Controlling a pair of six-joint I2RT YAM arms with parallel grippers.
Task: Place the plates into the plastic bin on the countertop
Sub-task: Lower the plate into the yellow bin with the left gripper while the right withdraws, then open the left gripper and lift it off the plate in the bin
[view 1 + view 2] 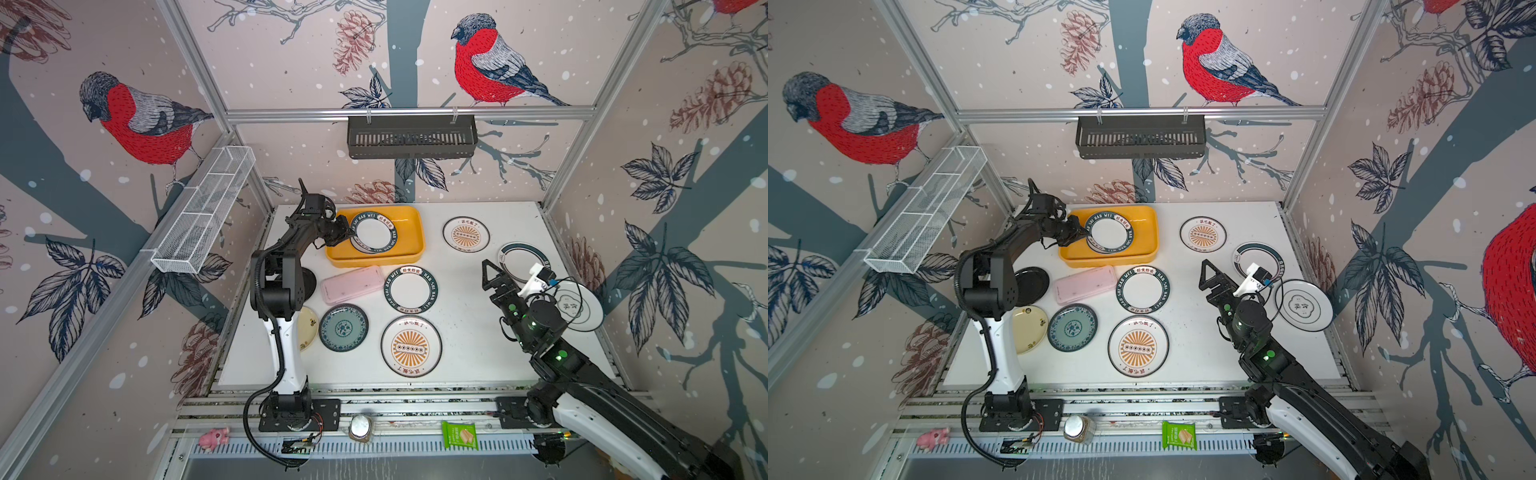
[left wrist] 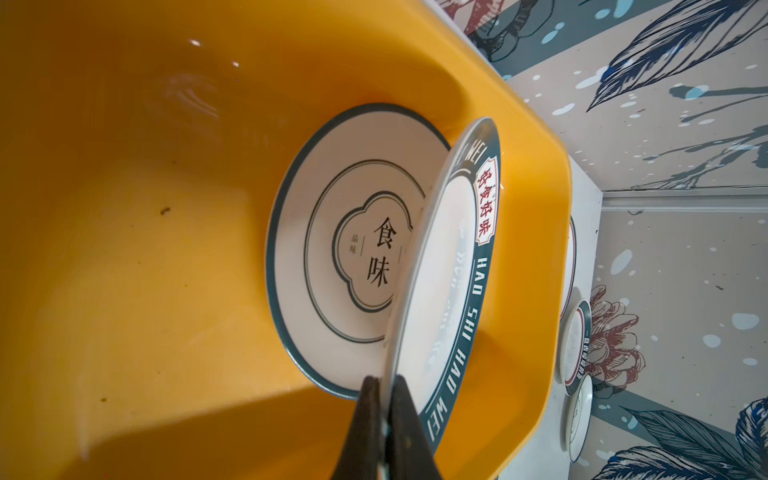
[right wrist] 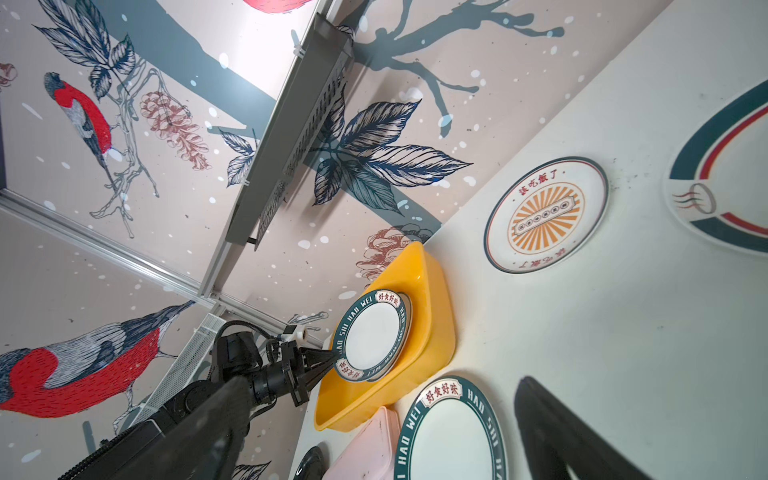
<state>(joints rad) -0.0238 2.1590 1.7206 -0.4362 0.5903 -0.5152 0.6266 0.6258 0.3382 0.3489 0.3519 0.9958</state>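
**Left end effector** [image 1: 344, 237]: closed on the left rim of a round white plate with a dark-green lettered rim [image 1: 374, 232], left of centre in both top views. The plate hangs tilted over the shallow yellow-orange rectangular plastic bin [image 1: 411, 216], which stands at the upper left of the white speckled counter [image 1: 469, 299].

**Left wrist view:** two dark fingers [image 2: 409, 432] pinch the rim from both faces. Beneath the held plate, a round white plate with a cloud emblem [image 2: 345, 249] lies flat on the bin floor. The top views show only a sliver of it. Whether the two plates touch cannot be told.

**Right end effector** [image 1: 496, 276]: jaws spread wide, holding nothing, above bare counter at the right of the frame. It is near a white plate with a dark-green arc [image 1: 519, 255]. The right wrist view shows both of its fingers [image 3: 557, 432].

**On the counter, outside the bin:**
- small sunburst plate [image 1: 465, 234]
- large sunburst plate [image 1: 411, 346]
- second lettered plate [image 1: 410, 289]
- second cloud-emblem plate [image 1: 584, 309]
- teal patterned plate [image 1: 343, 327]
- cream plate [image 1: 1029, 328]
- flat pink rectangular box [image 1: 352, 284], just below the bin

A round black plate [image 1: 1030, 286] shows plainly in a top view, and is otherwise largely behind the left arm.
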